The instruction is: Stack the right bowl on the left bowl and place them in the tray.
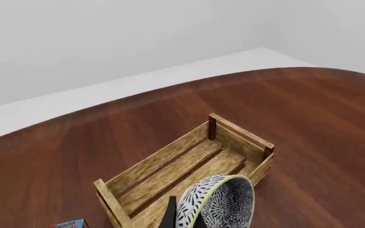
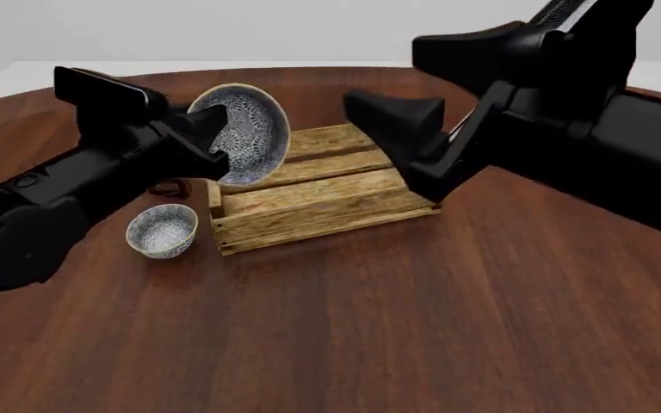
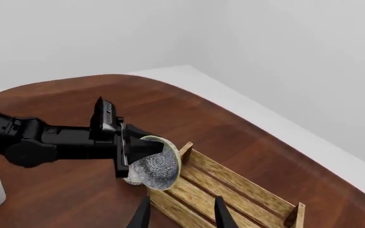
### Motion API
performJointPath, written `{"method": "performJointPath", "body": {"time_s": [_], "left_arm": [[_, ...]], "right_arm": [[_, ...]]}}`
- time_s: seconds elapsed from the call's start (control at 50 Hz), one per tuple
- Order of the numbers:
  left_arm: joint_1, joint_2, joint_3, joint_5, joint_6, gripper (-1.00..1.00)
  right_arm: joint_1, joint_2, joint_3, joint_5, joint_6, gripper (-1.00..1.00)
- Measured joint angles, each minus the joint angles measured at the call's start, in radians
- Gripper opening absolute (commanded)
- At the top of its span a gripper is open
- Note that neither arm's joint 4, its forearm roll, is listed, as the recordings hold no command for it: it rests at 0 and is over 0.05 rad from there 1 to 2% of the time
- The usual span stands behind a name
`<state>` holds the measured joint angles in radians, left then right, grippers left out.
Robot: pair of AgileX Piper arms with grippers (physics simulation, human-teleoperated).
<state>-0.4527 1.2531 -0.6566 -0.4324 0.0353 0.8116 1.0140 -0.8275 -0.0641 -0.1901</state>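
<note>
Patterned bowl clamped, tilted, in the left tool above the tray; right tool fingers apart, empty.

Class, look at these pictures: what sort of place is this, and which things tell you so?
Probably a simulated tabletop workspace: a bare reddish wooden table, plain pale walls, and a slatted wooden tray with patterned bowls.
</note>
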Motion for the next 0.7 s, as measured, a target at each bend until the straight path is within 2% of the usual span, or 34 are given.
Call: {"method": "performJointPath", "body": {"time_s": [0.28, 0.46, 0.7], "left_arm": [[0.113, -0.103, 0.002, 0.133, 0.018, -1.0], [0.168, -0.155, -0.037, 0.272, -0.039, -1.0], [0.214, -0.207, -0.127, 0.48, -0.153, -1.0]], "right_arm": [[-0.004, -0.026, -0.005, 0.016, 0.009, 1.0], [-0.013, -0.024, -0.021, 0.025, 0.017, 1.0], [-0.05, -0.023, -0.066, 0.046, 0.031, 1.0]]}}
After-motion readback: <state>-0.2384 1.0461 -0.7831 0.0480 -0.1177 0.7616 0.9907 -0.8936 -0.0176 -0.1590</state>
